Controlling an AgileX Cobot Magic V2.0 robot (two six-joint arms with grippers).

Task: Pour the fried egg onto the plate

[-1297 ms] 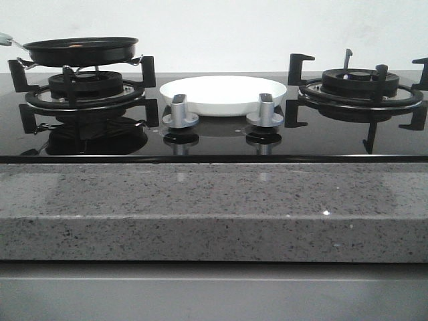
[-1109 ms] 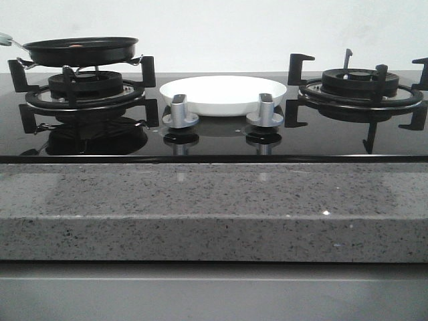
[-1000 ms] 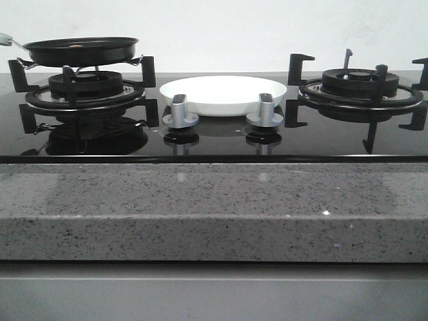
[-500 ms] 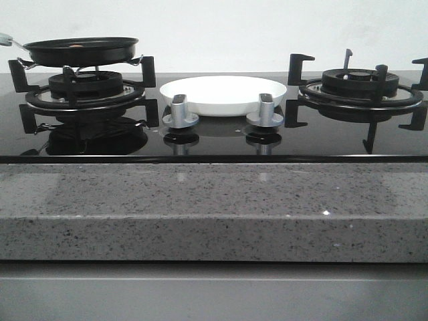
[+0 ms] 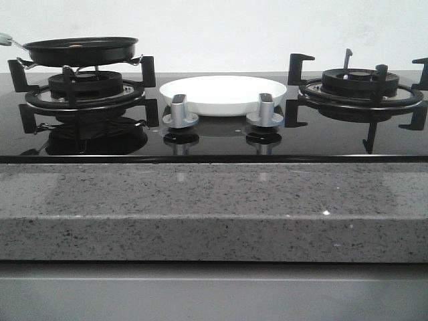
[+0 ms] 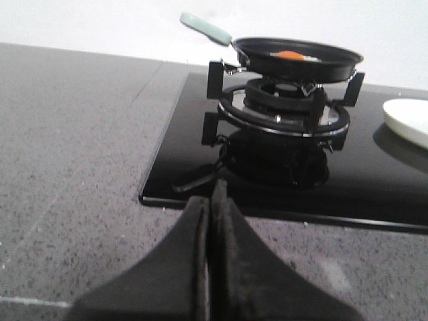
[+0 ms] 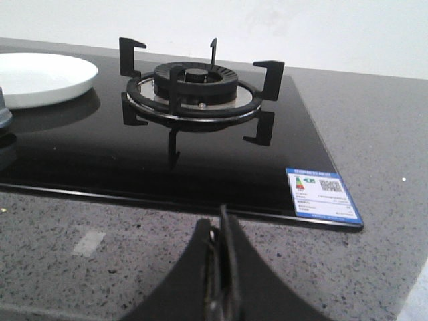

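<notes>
Front view: the pan (image 5: 81, 50) is sitting on the left burner (image 5: 85, 90) of the black glass hob (image 5: 214, 137). The egg (image 5: 76, 46) is showing only as a thin orange sliver above the pan's rim. The plate (image 5: 223, 94) is lying on the glass between the two burners, just behind the two knobs (image 5: 180, 111). The right burner (image 5: 362, 87) is carrying nothing. The grey counter (image 5: 214, 210) is running across the foreground. Neither gripper is appearing in this view.

Left wrist view: the left gripper (image 6: 210, 200) is hovering over the counter (image 6: 73, 160), near the hob's edge, fingers pressed together and pinching nothing. The pan (image 6: 297, 57) is resting on the burner (image 6: 284, 110), its pale green handle (image 6: 206, 28) pointing away from the plate. The egg (image 6: 292, 56) is lying inside the pan, orange yolk showing. An edge of the plate (image 6: 408, 120) is showing on the glass, well apart from the pan.

Right wrist view: the right gripper (image 7: 221, 231) is hanging over the counter (image 7: 100, 244), fingers closed against each other, holding nothing. The bare burner (image 7: 197, 87) is sitting ahead of it. The plate (image 7: 40, 78) is lying on the glass beside that burner. A sticker (image 7: 321, 194) is sitting on the hob's near corner.
</notes>
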